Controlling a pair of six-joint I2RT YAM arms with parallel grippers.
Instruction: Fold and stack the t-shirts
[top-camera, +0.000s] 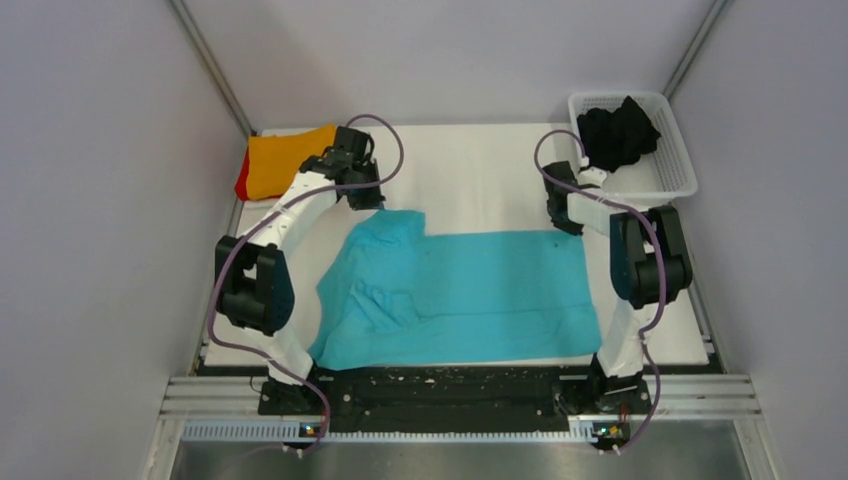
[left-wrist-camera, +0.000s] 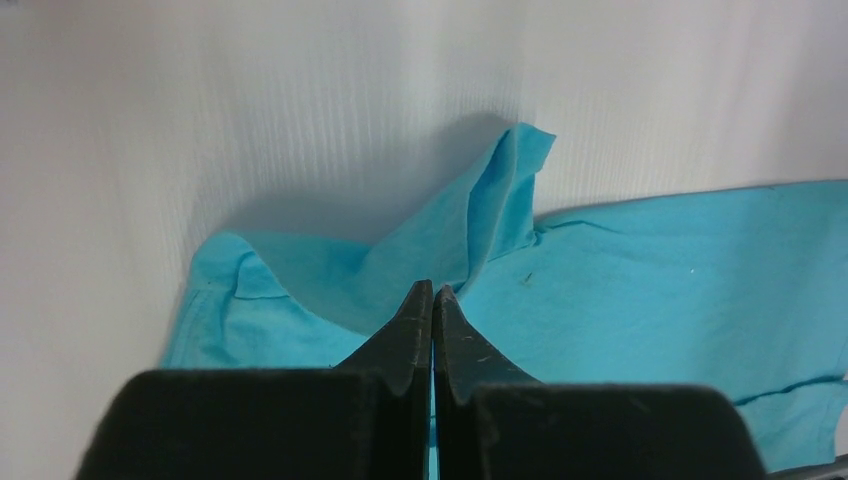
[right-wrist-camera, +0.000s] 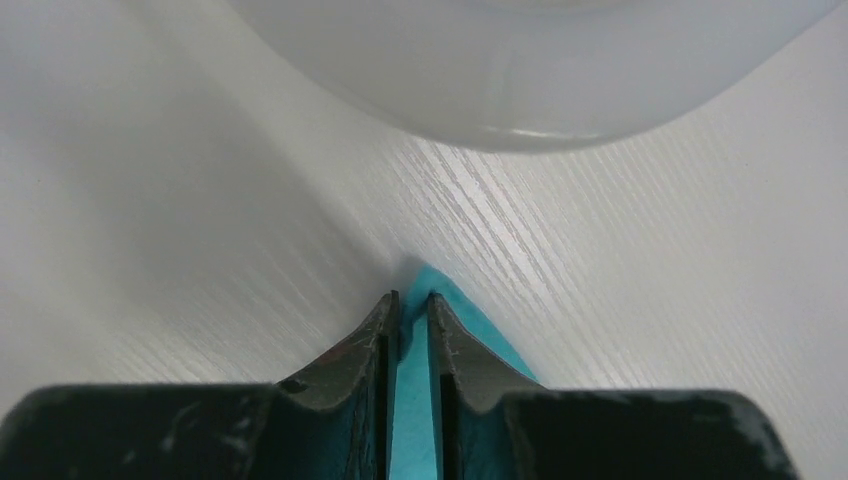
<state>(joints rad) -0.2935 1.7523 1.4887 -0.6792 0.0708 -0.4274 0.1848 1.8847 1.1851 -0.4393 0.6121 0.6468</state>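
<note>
**A:** Nearest to us, what are we seeing?

**B:** We are looking at the turquoise t-shirt (top-camera: 480, 295), which is lying spread over the white desk (top-camera: 480, 170). Its near edge is running just beyond the arm bases. The right half is lying fairly flat. The left half is bunching into soft creases, and a flap is reaching toward the far left.

**A:** And the claws, a little farther on?

**B:** The left claw (left-wrist-camera: 433, 290) is pressing its fingers together at that far-left flap. A ridge of turquoise cloth is rising up to its tips, and a thin sliver of turquoise is showing low between the fingers, so we are reading it as pinching the shirt. The right claw (right-wrist-camera: 412, 297) is gripping the shirt's far-right corner. A strip of turquoise is sitting between its fingers, and a pointed tip of cloth is poking out past them onto the bare desk.

**A:** And at the back?

**B:** In the far-left corner we are seeing the orange t-shirt (top-camera: 288, 160) lying folded, with the red t-shirt (top-camera: 243, 182) peeking out along its left edge. In the far-right corner the black t-shirt (top-camera: 620, 132) is lying crumpled in the white mesh basket (top-camera: 680, 170).
</note>
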